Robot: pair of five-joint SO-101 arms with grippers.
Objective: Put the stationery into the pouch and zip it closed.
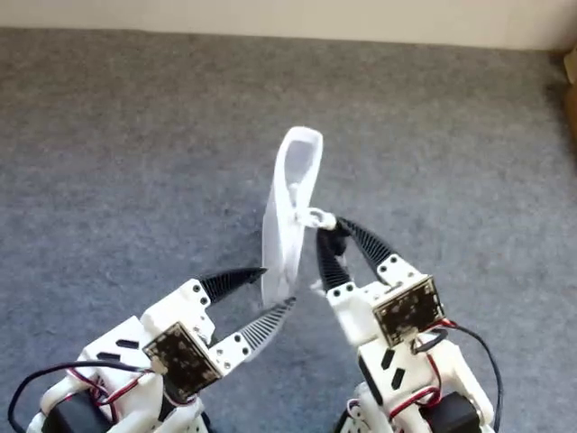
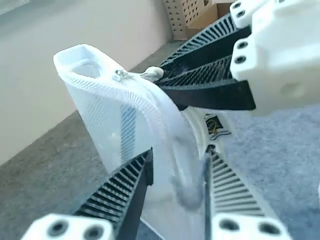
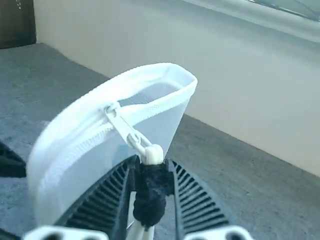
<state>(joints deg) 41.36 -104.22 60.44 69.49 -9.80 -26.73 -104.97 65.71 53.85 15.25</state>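
Only right clamped: left pincer (image 1: 276, 289) open around upright pouch (image 1: 293, 180) body; right pincer (image 1: 332, 231) on zipper pull (image 1: 316, 217).

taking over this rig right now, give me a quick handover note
Left gripper: open around the lower end of the pouch, not holding it.
Right gripper: shut on the zipper pull.
Done: a bluish item shows through the mesh, likely stationery; the zip looks partly closed.
Left: the top end of the pouch gapes open, so draw the zip the rest of the way.
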